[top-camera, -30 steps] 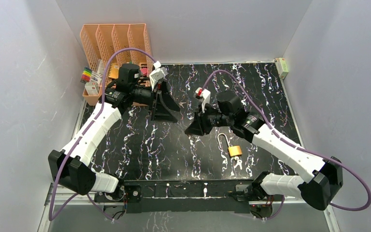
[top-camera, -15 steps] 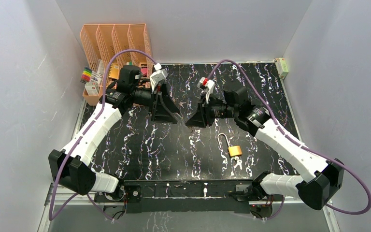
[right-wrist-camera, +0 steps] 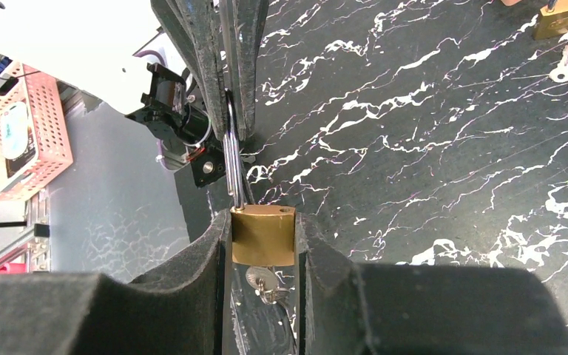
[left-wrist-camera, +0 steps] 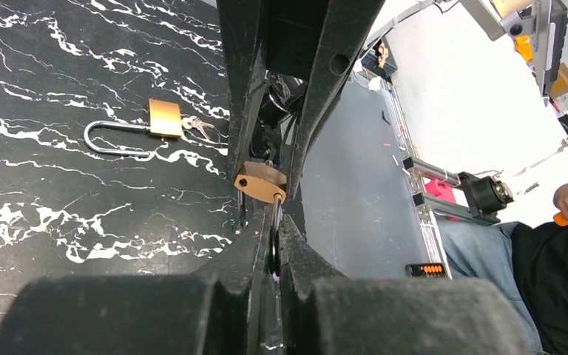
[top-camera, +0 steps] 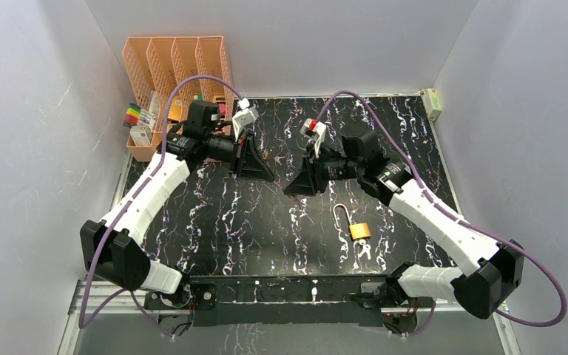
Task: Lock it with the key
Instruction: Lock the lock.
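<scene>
1. My right claw [right-wrist-camera: 262, 222] is clamped on the brass padlock [right-wrist-camera: 263, 240], with the pads on its two narrow sides. I judge this hold keeps the body from twisting and leaves both the shackle end and the keyhole end free.
2. My left claw [left-wrist-camera: 274, 225] is closed tight on the shackle [right-wrist-camera: 231, 159], which leaves the body at 12 o'clock in the left wrist view. With one claw at each end, I reckon I can press the shackle into the body or brace it while the key turns.
3. The key [right-wrist-camera: 264, 285] hangs at 6 o'clock from the body, in the gap between my right pads.
4. The padlock is held in the air between my two claws, over the middle of the desk [top-camera: 214, 214].
5. A second padlock [top-camera: 359, 230] lies flat on the desk with its shackle swung open. It sits at 4 o'clock from my right claw in the top view, well apart and not gripped.
6. From above, my fingers hide the held padlock completely.
7. My left fingers cover much of the shackle, so I cannot tell whether its free leg is seated.
8. The key is in shadow, and I cannot tell how far in it sits.
9. At 1 o'clock in the right wrist view there are a loose key [right-wrist-camera: 562, 72] and brass pieces cut off by the frame edge.
</scene>
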`<action>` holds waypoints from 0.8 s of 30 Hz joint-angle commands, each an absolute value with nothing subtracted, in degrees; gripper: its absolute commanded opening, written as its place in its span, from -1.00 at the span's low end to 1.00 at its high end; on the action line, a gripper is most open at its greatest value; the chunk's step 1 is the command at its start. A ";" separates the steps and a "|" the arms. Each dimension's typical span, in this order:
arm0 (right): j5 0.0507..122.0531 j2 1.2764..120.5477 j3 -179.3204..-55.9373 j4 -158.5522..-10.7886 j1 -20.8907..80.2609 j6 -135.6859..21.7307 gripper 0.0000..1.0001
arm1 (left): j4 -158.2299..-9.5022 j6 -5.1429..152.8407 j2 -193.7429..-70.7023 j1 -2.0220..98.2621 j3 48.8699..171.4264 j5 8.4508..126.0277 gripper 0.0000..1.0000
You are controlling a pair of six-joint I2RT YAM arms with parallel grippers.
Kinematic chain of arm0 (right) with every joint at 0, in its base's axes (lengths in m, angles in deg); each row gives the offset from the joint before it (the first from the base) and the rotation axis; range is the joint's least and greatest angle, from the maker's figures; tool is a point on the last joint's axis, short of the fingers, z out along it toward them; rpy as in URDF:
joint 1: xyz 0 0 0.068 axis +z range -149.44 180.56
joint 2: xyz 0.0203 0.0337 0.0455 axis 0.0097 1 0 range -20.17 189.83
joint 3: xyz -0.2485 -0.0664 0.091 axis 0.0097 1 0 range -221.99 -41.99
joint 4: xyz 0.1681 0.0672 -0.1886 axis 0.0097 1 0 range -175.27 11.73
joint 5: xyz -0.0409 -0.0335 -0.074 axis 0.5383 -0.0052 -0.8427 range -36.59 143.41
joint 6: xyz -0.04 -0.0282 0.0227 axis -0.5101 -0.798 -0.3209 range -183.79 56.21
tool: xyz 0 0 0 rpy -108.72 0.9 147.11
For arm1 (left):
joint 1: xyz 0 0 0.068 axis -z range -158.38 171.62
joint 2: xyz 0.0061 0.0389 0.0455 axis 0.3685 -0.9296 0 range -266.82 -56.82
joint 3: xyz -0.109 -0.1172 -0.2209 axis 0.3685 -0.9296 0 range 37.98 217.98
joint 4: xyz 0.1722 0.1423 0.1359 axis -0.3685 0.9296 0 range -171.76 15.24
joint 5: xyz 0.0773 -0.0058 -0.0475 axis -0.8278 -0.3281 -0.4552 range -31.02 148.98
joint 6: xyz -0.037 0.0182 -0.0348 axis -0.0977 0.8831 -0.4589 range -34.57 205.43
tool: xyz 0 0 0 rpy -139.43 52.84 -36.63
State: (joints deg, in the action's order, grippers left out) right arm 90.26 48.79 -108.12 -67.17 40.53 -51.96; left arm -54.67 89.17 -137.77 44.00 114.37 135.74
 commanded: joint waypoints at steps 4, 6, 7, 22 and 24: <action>93.20 47.84 -112.50 -71.85 37.16 -51.04 -1.00 | -36.87 102.38 -141.20 44.35 120.01 137.93 -1.00; 93.70 48.19 -113.19 -71.70 36.44 -50.99 -1.00 | -32.45 106.32 -142.87 44.41 121.83 138.22 -1.00; 93.91 48.41 -113.72 -71.51 36.15 -51.12 -1.00 | -31.02 107.92 -143.47 44.45 122.60 138.59 -1.00; 88.65 44.02 -110.65 -81.89 35.25 -50.48 0.97 | -85.08 66.05 -136.58 41.81 116.99 143.39 -1.00; 88.78 40.91 -105.72 -89.46 35.24 -50.02 0.97 | -97.61 56.66 -136.55 41.38 115.49 145.70 -1.00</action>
